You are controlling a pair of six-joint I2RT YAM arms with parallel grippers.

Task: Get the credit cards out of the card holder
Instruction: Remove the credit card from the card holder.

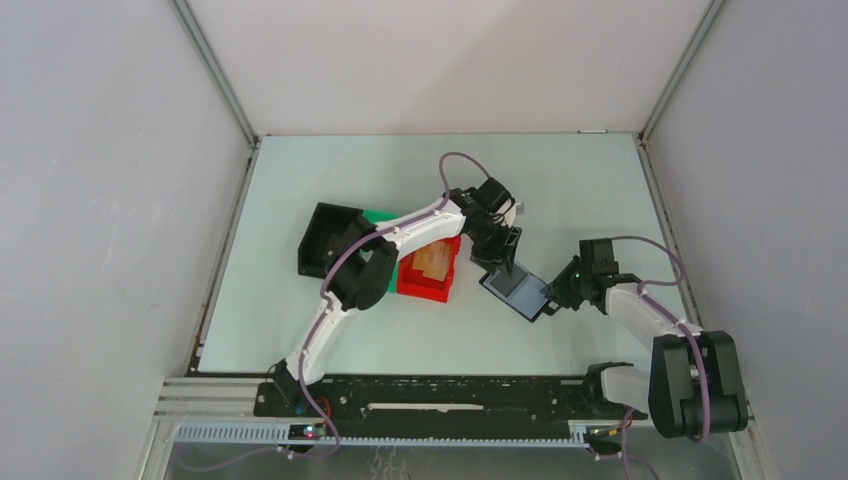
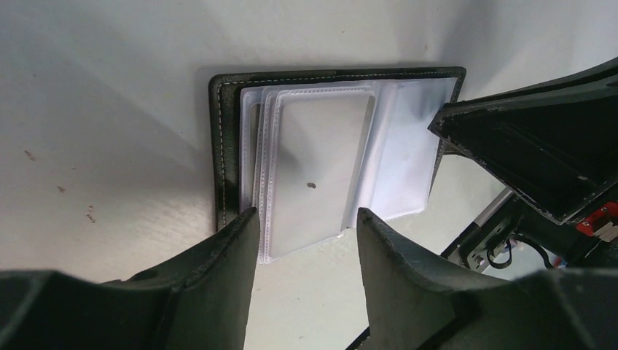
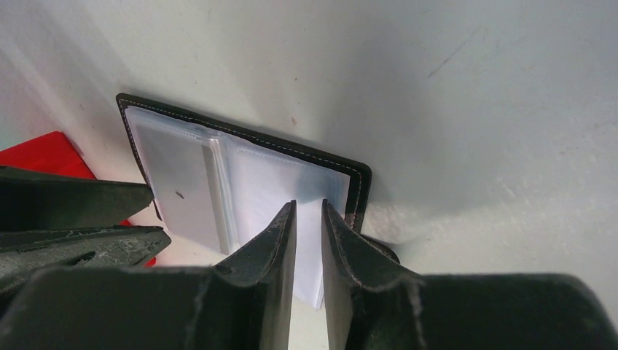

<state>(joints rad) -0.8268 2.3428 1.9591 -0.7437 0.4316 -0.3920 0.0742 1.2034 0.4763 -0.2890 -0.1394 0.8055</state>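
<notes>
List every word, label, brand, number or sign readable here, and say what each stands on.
None: no text reads in any view.
Card holder: plain black, no brand showing.
Cards: pale and blank in clear sleeves; one small dark speck, not a character.
Red bin and black bin: no label visible from the top view.

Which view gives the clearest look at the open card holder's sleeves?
Left wrist: the card holder lies open and close, its stacked clear sleeves and stitched black edge plain. Right wrist shows it slanted, partly behind the right tool. Top external shows only a small dark rectangle with a pale centre.
</notes>
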